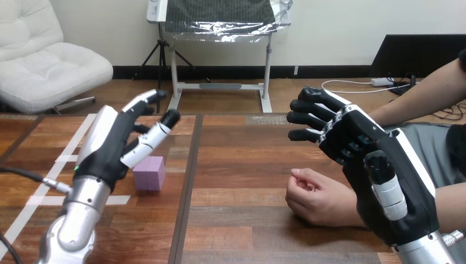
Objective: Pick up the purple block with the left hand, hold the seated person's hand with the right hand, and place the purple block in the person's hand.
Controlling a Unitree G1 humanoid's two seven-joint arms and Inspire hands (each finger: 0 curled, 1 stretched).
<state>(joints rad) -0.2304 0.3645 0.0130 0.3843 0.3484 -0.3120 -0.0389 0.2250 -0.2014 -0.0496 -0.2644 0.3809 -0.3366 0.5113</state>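
Your left hand (105, 147) hangs above the left part of the wooden desk (242, 165), its fingers loosely spread and holding nothing. The hand is black with white shells on its back, on a silver forearm that rises from the lower left corner.

The purple block (149, 172) sits on the desk just right of that hand and below its fingertips, with a gap between them. It is matte and boxy with square corners. It looks nearly cubic, so you cannot tell a long axis. One flat face points toward the bottom of the frame, turned slightly right.

The desk is made of reddish-brown planks with visible grain. A dark seam (184, 209) runs up the frame just right of the block. White tape strips (44, 187) cross the lower left.

The person's hand (314, 196) rests on the desk at centre right, loosely curled with the knuckles toward the left.

Your right hand (384, 165) is raised at the right edge, above and in front of the person's wrist. Its fingers reach toward the upper left, gently bent, closed on nothing. You cannot tell whether it touches the wrist.

Bare desk lies open between the block and the person's hand, and on to the far edge.
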